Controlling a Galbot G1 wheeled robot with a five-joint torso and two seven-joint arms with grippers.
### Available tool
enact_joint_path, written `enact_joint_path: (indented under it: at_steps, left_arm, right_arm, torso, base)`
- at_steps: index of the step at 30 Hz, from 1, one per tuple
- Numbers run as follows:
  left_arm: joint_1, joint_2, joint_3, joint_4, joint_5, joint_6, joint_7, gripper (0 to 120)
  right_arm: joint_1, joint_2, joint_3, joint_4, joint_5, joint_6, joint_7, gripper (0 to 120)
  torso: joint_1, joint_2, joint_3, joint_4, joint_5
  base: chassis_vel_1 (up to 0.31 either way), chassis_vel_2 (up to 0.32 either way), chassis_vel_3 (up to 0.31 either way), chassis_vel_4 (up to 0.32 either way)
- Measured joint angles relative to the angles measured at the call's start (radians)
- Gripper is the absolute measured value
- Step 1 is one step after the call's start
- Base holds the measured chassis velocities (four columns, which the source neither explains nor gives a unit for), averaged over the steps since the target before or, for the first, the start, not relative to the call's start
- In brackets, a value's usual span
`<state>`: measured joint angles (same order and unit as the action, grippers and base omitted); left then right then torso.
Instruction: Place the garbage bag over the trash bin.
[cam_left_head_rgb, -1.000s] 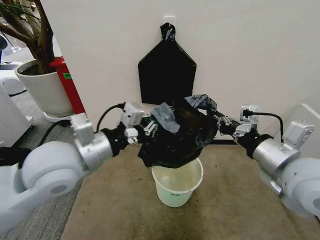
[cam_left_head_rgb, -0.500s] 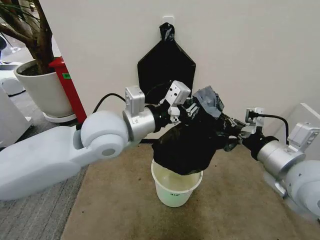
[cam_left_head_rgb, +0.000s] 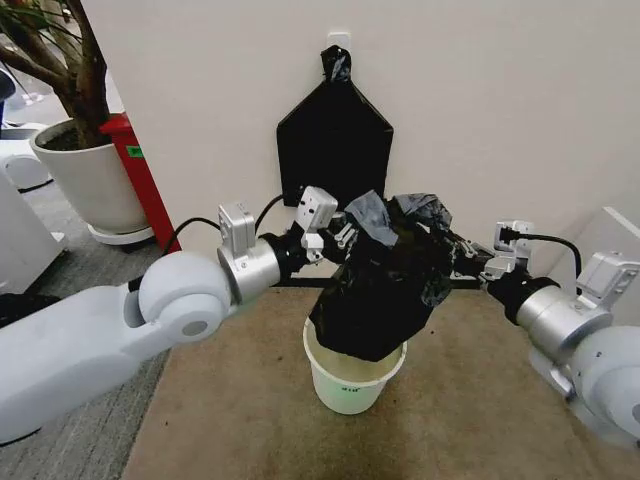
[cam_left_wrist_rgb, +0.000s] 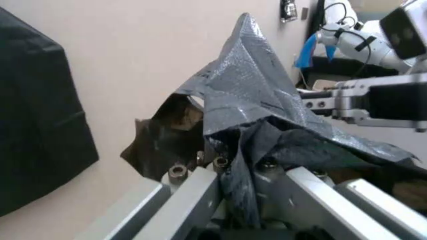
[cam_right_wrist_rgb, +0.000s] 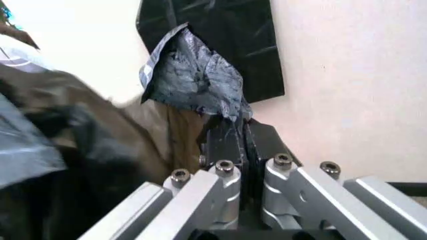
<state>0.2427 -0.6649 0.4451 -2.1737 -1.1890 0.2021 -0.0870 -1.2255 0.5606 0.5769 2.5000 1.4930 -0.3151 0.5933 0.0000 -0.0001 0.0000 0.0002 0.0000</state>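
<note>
While both arms reach inward above the trash bin (cam_left_head_rgb: 354, 377), the left end effector (cam_left_head_rgb: 345, 236) is clamped on one upper edge of the garbage bag (cam_left_head_rgb: 385, 280); in the left wrist view its fingers (cam_left_wrist_rgb: 200, 192) pinch a bunched fold of the black film. The right end effector (cam_left_head_rgb: 455, 262) is closed on the opposite edge, and the right wrist view shows the plastic (cam_right_wrist_rgb: 193, 82) squeezed between its fingers (cam_right_wrist_rgb: 227, 187). Holding the bag at two opposite points looks meant to spread its mouth so it can be drawn down around the rim, though the mouth appears crumpled and not clearly open yet.

Hanging between the two grips, the garbage bag droops straight above the trash bin, with its lowest fold touching or just inside the white rim. It is not yet fitted over the rim, so the task seems partway done.

Standing on a brown carpet (cam_left_head_rgb: 230, 420), the trash bin is upright just in front of a pale wall (cam_left_head_rgb: 520, 110). Above and behind the trash bin, a flat black bag bundle (cam_left_head_rgb: 334, 140) hangs on that wall, knotted at its top. Well off to the left of the trash bin is a large white plant pot (cam_left_head_rgb: 90, 180) holding a tree, with a red stand (cam_left_head_rgb: 140, 170) beside it.
</note>
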Motion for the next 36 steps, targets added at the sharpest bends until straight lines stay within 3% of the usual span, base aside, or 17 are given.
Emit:
enact_joint_path:
  at_steps: [3,7,16,21,26,31,36]
  left_arm:
    - [-0.002,-0.043,0.02,0.039,0.031,-0.008,-0.001,0]
    - [0.001,-0.052,0.027,0.054,0.047,-0.008,-0.015,0]
    - [0.145,0.025,-0.045,0.024,0.1,-0.006,-0.06,0]
    - [0.27,0.087,-0.15,-0.017,0.125,-0.008,-0.071,0]
    - [0.475,0.164,-0.369,-0.094,0.129,0.004,-0.088,0]
    - [0.632,0.217,-0.483,-0.137,0.149,-0.003,-0.079,0]
    - [0.685,0.214,-0.495,-0.123,0.172,-0.009,-0.082,0]
  right_arm:
    - [-0.011,0.004,-0.003,0.0,0.0,0.0,-0.001,0]
    - [-0.027,0.02,-0.013,0.0,-0.001,-0.001,-0.002,0]
    - [-0.068,0.07,-0.037,0.0,-0.022,-0.002,0.005,0]
    - [-0.063,0.076,-0.055,0.0,-0.007,0.0,0.012,0]
    - [-0.037,0.091,-0.094,0.0,0.019,-0.005,0.012,0]
    - [-0.036,0.092,-0.105,0.0,0.037,-0.012,0.008,0]
    - [-0.019,0.117,-0.177,0.0,-0.003,-0.016,0.003,0]
  torso:
    - [0.0,0.0,0.0,-0.0004,-0.0001]
    - [0.0,0.0,0.0,-0.0006,0.0002]
    - [0.0,0.0,0.0,-0.0003,-0.0003]
    - [0.0,0.0,0.0,-0.0001,-0.0003]
    - [0.0,0.0,0.0,-0.0001,-0.0003]
    - [0.0,0.0,0.0,0.0001,-0.0001]
    - [0.0,0.0,0.0,0.0,0.0]
  base:
    - [0.0,0.0,0.0,0.0]
    - [0.0,0.0,0.0,0.0]
    - [0.0,0.0,0.0,0.0]
    - [0.0,0.0,0.0,0.0]
    - [0.0,0.0,0.0,0.0]
    - [0.0,0.0,0.0,0.0]
    - [0.0,0.0,0.0,0.0]
